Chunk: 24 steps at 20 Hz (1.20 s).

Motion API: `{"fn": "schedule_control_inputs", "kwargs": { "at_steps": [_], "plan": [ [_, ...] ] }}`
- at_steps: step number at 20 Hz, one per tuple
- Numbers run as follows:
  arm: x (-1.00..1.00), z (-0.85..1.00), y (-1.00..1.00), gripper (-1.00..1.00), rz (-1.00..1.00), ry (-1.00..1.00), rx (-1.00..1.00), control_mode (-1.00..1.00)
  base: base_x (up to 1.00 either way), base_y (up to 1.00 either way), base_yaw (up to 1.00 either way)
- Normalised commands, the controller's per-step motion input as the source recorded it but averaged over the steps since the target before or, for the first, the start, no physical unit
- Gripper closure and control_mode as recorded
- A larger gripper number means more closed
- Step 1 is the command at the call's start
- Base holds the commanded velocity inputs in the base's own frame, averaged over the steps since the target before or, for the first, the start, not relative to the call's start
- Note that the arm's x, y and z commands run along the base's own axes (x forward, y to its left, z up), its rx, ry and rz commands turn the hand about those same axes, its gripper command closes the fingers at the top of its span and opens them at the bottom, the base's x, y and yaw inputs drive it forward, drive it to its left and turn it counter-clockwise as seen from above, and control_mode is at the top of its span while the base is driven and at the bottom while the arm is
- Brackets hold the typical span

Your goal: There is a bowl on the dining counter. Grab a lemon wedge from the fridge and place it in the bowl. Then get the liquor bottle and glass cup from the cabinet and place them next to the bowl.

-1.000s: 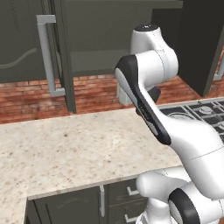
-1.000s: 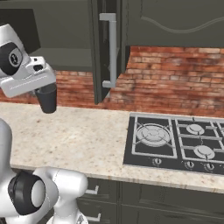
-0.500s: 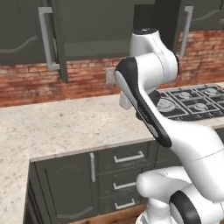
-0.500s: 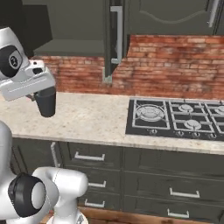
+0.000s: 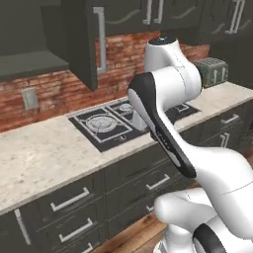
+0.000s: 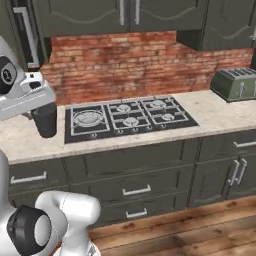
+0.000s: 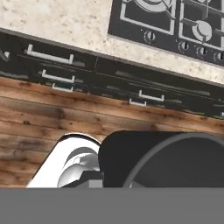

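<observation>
A dark, round glass cup [image 6: 45, 120] hangs under my hand at the left of the right base view, with my gripper [image 6: 43, 107] shut on its top. It is held in the air in front of the counter's left end, beside the stove. In the hand view the glass cup [image 7: 166, 159] looms large at the bottom, and its round rim shows. An upper cabinet [image 5: 29, 63] stands open at the top left of the left base view, its door [image 5: 79, 39] swung outward. The bowl, lemon wedge, liquor bottle, fridge and dining counter are out of view.
A black gas stove [image 6: 125, 115] is set in the speckled counter [image 5: 39, 153], against a red brick wall [image 6: 140, 60]. At the counter's right end stands a green toaster [image 6: 239, 82]. Dark drawers [image 6: 135, 190] run below, above a wooden floor [image 7: 43, 113].
The whole picture has shifted: the base has moved, bringing the stove to the middle and the toaster into view. The cup stays in my shut gripper.
</observation>
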Motion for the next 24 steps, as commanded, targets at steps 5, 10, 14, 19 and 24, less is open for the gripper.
{"fn": "schedule_control_inputs", "kwargs": {
  "at_steps": [5, 10, 14, 19, 24],
  "plan": [
    [0.0, 0.0, 0.0, 1.0, 0.0, 0.0, 0.0, 1.0, 0.0, -0.85, -0.77],
    [0.0, 0.0, 0.0, 1.0, 0.0, 0.0, 0.0, 1.0, 0.0, -0.79, -0.76],
    [0.0, 0.0, 0.0, 1.0, 0.0, 0.0, 0.0, 1.0, 0.17, -0.65, -0.7],
    [0.0, 0.0, 0.0, 1.0, 0.0, 0.0, 0.0, 1.0, 0.35, -0.55, -0.64],
    [0.0, 0.0, 0.0, 1.0, 0.0, 0.0, 0.0, 1.0, 0.78, -0.27, -0.51]
  ]
}}
